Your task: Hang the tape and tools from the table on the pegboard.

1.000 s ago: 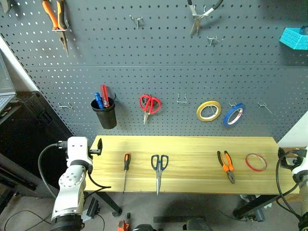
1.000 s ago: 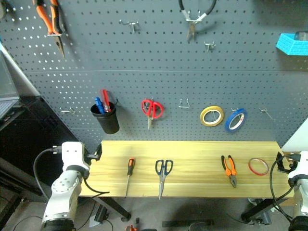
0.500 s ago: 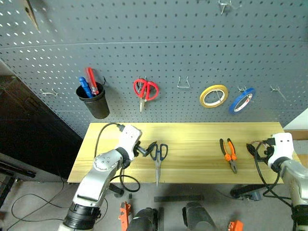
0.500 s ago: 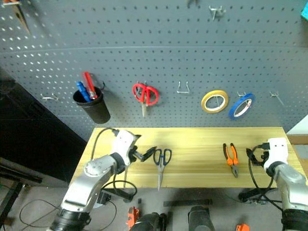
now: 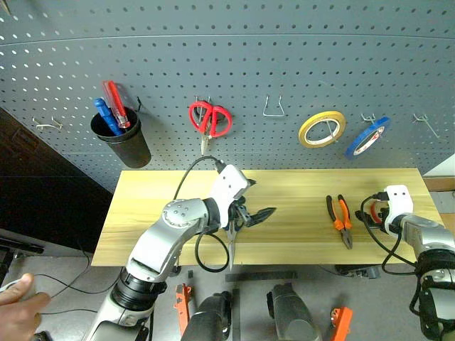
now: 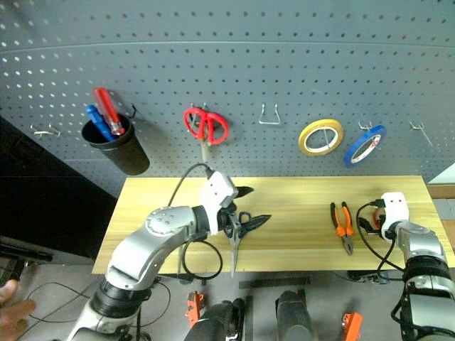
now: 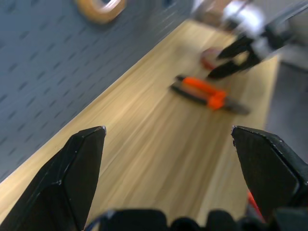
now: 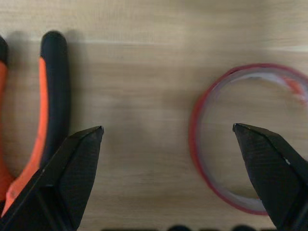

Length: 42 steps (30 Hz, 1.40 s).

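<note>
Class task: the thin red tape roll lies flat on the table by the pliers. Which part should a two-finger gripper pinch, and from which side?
Pinch the rim of the red tape roll from above, one finger inside the wide hole and one outside. It lies flat on the table, so its thin wall is the only graspable part. The near edge keeps clear of the pliers.

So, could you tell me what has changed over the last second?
The left gripper swung in from the table's left end to hover open over the blue-handled scissors. The right gripper came in, open, above the red tape beside the pliers. Nothing was grasped; the tools and tape lie where they were.
</note>
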Motion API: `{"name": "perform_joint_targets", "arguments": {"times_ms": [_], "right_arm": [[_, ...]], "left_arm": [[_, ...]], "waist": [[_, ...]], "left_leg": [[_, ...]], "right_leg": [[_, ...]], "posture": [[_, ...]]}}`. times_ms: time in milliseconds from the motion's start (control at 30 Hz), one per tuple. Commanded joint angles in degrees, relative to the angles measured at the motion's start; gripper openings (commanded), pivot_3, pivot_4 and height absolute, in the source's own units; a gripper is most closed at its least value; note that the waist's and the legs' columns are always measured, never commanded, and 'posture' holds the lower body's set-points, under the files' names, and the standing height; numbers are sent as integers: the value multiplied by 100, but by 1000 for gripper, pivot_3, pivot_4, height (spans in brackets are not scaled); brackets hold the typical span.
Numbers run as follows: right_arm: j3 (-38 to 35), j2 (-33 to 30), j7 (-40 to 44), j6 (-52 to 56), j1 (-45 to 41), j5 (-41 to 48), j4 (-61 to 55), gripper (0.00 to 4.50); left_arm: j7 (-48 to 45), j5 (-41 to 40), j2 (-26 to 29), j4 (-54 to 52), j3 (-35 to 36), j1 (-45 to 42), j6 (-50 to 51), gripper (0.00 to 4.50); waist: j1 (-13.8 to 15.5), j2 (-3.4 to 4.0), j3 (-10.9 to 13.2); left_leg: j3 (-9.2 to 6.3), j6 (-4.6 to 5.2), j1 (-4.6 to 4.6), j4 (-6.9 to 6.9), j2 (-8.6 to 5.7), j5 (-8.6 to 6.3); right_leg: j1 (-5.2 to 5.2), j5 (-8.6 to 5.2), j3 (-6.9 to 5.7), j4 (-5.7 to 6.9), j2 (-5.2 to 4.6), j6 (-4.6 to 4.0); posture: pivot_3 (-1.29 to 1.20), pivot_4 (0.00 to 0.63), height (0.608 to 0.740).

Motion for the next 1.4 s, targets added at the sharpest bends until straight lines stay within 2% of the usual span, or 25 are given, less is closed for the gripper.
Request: {"name": "perform_joint_targets", "arguments": {"times_ms": [33, 67, 167, 533, 667, 767, 833, 1000, 1067, 1133, 1267, 1400], "right_arm": [[72, -123, 50, -237, -256, -212, 729, 4500], [86, -127, 69, -269, -314, -246, 856, 4500], [163, -143, 161, -224, -420, -351, 1139, 3899], [472, -5, 245, -355, -310, -666, 1198, 134], [425, -36, 218, -393, -152, -637, 1023, 63], [320, -124, 217, -419, 155, -531, 256, 63], [142, -176, 179, -215, 603, -380, -776, 63], [-846, 37, -603, 534, 2904, -312, -5730, 63], [-1055, 428, -983, 892, 3440, -272, -7171, 63], [-1069, 708, -1302, 1111, 3743, -419, -8093, 63], [-988, 1084, -1862, 1105, 3600, -759, -9157, 63], [-1209, 1086, -1976, 1022, 2680, -626, -8894, 63]], "left_arm": [[-22, -85, -18, -344, -123, -43, -35, 4479], [-38, -80, -3, -353, -141, -41, -61, 4479], [-112, -130, 16, -352, -168, -51, -120, 4500], [-491, -138, 201, -338, -247, -108, -480, 4500], [-595, -206, 176, -288, -163, -176, -544, 4500], [-725, -309, 118, -268, -138, -261, -644, 4500], [-790, -344, 104, -241, -145, -313, -697, 4500], [-798, -273, -6, -43, -173, -560, -936, 4500], [-761, -290, -92, 58, -134, -640, -990, 4500], [-762, -211, -131, 189, -143, -694, -1132, 4500], [-671, -86, -297, 453, -141, -821, -1433, 4500], [-549, -27, -484, 642, -107, -969, -1608, 4500]], "waist": [[-1, -21, 12], [1, -34, 19], [28, -47, 29], [132, -65, 38], [131, -67, 39], [138, -67, 40], [139, -65, 41], [128, -9, 60], [68, -10, 63], [-5, -21, 73], [-46, -19, 103], [-65, -16, 134]], "left_leg": [[46, 1, 1, 2, 28, -1], [69, 2, 1, 4, 46, -1], [93, 1, 1, 14, 72, -1], [84, 8, 6, 78, 72, -8], [80, 8, 5, 77, 72, -8], [79, 8, 3, 76, 72, -8], [78, 8, 0, 73, 72, -9], [83, 7, -47, 69, 72, -11], [89, 6, -83, 75, 76, -11], [105, 7, -79, 75, 84, -11], [111, 9, -57, 77, 85, -11], [118, 10, -54, 77, 87, -10]], "right_leg": [[2, 1, -3, 0, 5, 0], [3, 1, -9, 1, 8, 0], [7, 2, -12, 5, 15, -2], [41, 29, -15, -3, 14, 16], [41, 30, -18, -4, 14, 16], [41, 30, -20, -5, 13, 16], [39, 29, -21, -7, 13, 16], [-17, 29, -18, 4, 12, 17], [-57, 30, -14, 11, 14, 17], [-59, 35, -17, 11, 14, 25], [-56, 48, -12, 12, 14, 29], [-60, 64, -10, 12, 14, 28]], "posture": [[-223, 311, 740], [-223, 311, 740], [-222, 306, 740], [-232, 293, 740], [-238, 294, 740], [-259, 295, 740], [-274, 294, 740], [-315, 302, 740], [-333, 309, 740], [-352, 317, 740], [-371, 325, 740], [-388, 324, 740]]}}
